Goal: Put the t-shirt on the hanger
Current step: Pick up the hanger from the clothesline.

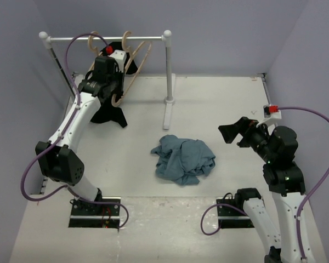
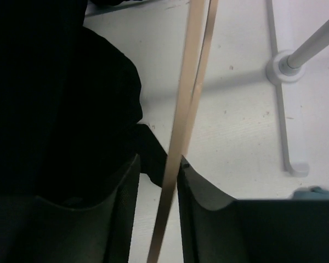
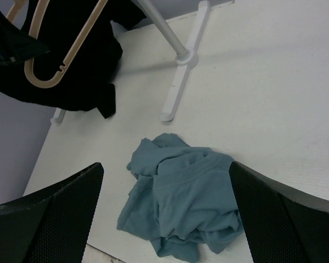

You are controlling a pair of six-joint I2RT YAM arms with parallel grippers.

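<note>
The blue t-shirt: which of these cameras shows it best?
The right wrist view: the t-shirt fills the middle, close enough to see its folds. The top view shows the whole crumpled heap, but smaller. The left wrist view catches only a blue sliver at its right edge.

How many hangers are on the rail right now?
2. The bare hanger hangs on the rail, one arm between the fingers of the left claw; the other hanger hangs just left of it, draped in black cloth. None seems hidden.

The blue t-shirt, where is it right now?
In the top view the t-shirt lies crumpled in the middle, just in front of the rack's white foot.
</note>
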